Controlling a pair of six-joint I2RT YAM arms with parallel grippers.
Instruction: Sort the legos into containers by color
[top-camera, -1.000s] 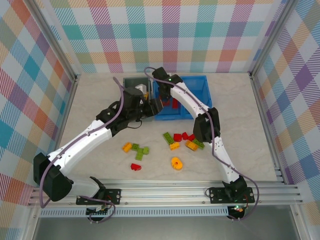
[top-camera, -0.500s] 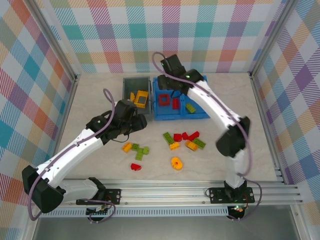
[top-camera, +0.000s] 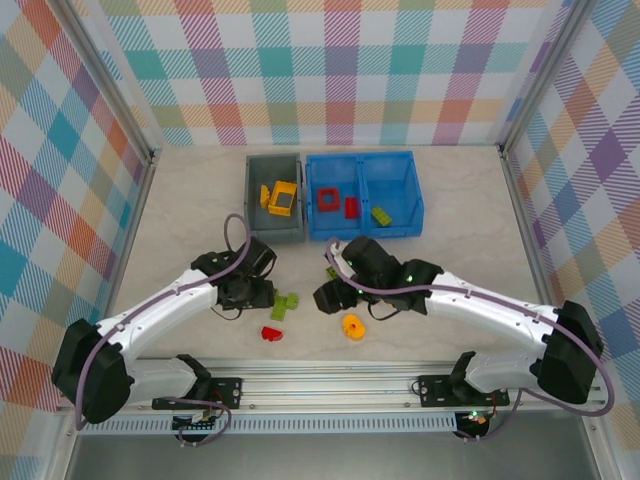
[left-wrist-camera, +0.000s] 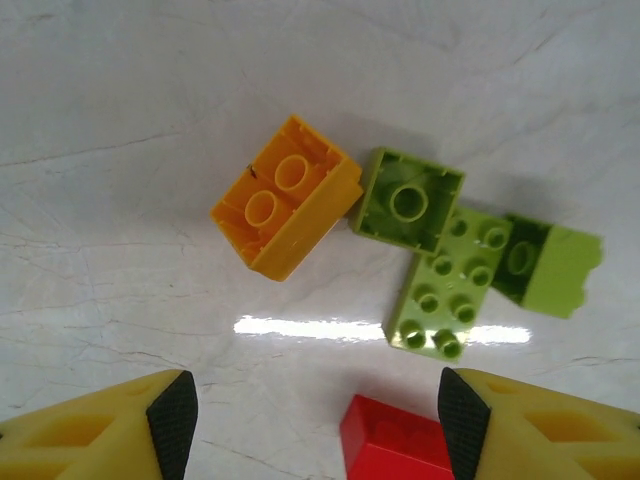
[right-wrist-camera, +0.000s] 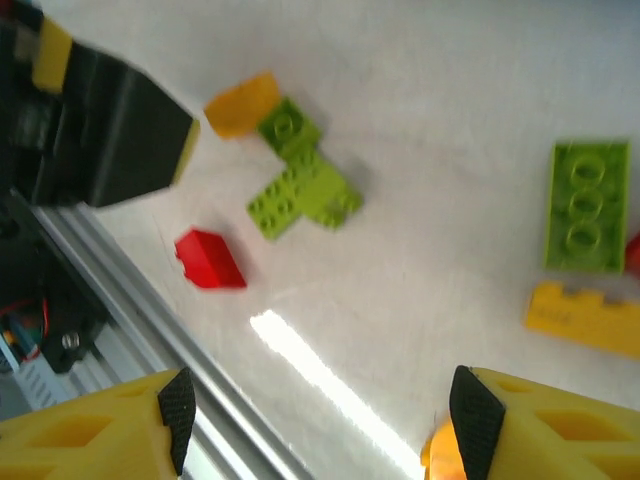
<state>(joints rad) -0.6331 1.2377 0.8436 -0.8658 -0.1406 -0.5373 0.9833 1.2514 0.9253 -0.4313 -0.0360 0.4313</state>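
Tabletop (top-camera: 180, 200) carries loose legos (top-camera: 285, 305); blue bin (top-camera: 360, 232) holds red and green, grey bin (top-camera: 275, 236) yellow; left gripper (left-wrist-camera: 315, 430) spread above orange brick (left-wrist-camera: 287, 196) and green cluster (left-wrist-camera: 440, 290) (nothing pinched); right gripper (right-wrist-camera: 322, 420) spread, empty, near round yellow piece (top-camera: 352, 327).

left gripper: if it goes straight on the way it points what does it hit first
Likely the orange brick, just ahead of the open left gripper, or the table right by it; the red brick lies off toward its right side. Depth is unclear.
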